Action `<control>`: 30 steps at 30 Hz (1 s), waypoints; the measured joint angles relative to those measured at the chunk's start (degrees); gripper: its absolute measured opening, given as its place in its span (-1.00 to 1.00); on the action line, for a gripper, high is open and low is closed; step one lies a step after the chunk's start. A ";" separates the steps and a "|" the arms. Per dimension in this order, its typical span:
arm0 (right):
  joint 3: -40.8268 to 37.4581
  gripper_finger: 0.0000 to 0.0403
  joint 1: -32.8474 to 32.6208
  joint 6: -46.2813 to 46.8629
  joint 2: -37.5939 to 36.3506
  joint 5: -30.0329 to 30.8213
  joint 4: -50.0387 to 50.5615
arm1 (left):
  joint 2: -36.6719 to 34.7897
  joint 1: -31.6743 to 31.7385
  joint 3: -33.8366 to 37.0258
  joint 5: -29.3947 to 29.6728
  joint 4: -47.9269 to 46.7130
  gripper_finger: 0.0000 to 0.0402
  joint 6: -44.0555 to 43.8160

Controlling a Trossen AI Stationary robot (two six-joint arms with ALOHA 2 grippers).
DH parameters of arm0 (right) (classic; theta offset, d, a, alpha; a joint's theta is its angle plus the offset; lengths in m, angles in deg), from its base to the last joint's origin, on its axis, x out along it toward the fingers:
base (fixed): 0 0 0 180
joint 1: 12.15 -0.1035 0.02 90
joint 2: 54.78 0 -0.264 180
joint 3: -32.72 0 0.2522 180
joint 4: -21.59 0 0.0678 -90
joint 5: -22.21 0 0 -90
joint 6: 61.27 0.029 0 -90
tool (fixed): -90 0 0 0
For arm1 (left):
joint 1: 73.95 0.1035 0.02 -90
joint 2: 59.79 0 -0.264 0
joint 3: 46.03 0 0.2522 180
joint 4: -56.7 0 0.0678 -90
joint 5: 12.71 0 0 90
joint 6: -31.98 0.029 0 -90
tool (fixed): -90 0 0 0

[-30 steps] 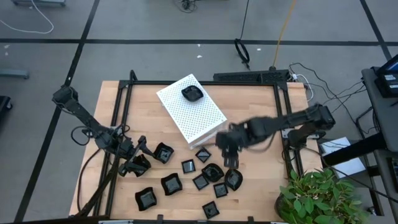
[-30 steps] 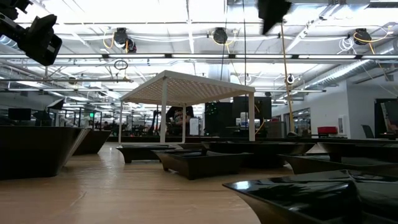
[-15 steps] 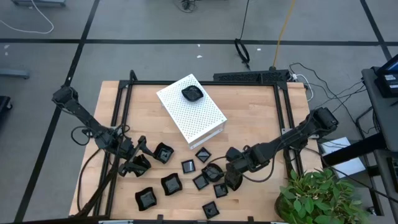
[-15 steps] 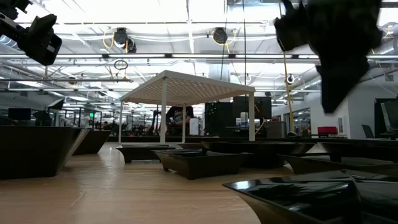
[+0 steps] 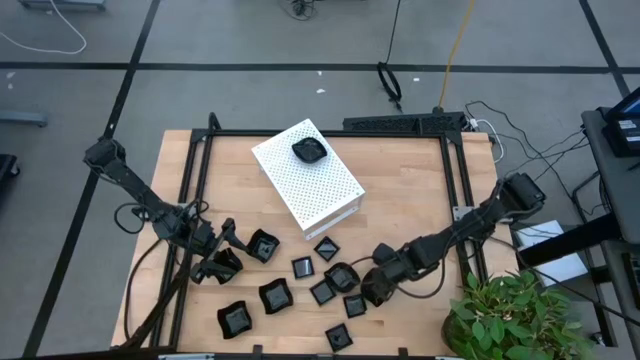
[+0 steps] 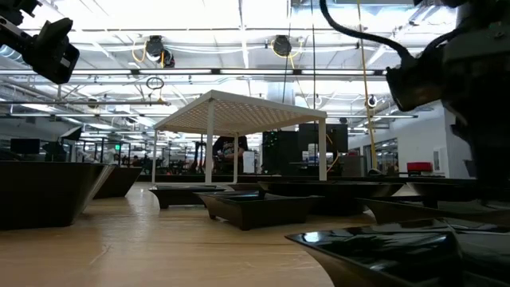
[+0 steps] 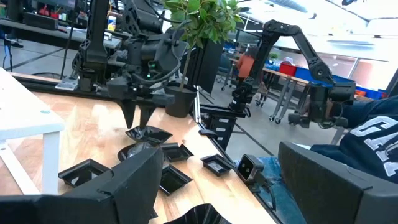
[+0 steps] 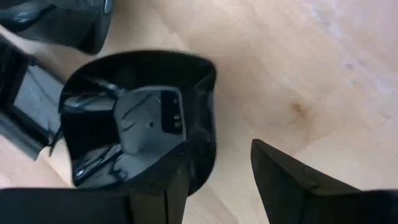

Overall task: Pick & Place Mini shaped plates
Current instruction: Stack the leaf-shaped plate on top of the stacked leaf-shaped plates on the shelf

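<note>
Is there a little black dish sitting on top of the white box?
Yes, one mini plate sits on the white box in the high view.

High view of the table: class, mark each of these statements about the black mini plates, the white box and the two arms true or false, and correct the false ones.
1. One mini plate lies on top of the white perforated box. True.
2. The right gripper is low over the plates near the table's front edge. True.
3. The left gripper holds a plate above the box. False: it waits at the table's left, jaws open, with nothing between them.
4. The right gripper's jaws are shut tight on a plate. False: in the right wrist view they stand apart, with the rim of a rounded plate between them.
</note>
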 joint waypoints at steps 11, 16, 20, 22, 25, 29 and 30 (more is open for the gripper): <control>0.00 -0.23 -5.13 9.00 0.00 4.36 -1.96 | 0.00 0.00 0.00 0.00 0.00 0.61 0.00; 0.00 -0.23 -6.09 10.38 0.00 6.27 -1.96 | 0.01 0.01 0.00 0.00 0.00 0.61 0.00; 0.00 -0.31 -6.20 10.39 0.00 7.18 -1.94 | 0.01 0.00 0.00 0.00 0.00 0.61 0.00; -0.30 -0.37 -6.20 10.11 0.00 7.20 -2.24 | -0.01 -0.01 0.00 0.00 0.00 0.61 0.00; -1.09 -0.49 -6.20 10.00 0.00 7.20 -2.19 | -0.01 0.00 -0.01 0.00 0.02 0.61 0.00; -2.46 -0.66 -6.20 10.27 0.00 7.18 -2.99 | -0.01 0.00 -0.01 0.00 0.00 0.61 0.00; -2.96 -0.70 -6.20 10.23 0.00 7.18 -3.73 | 0.01 0.01 0.00 0.00 0.00 0.61 0.00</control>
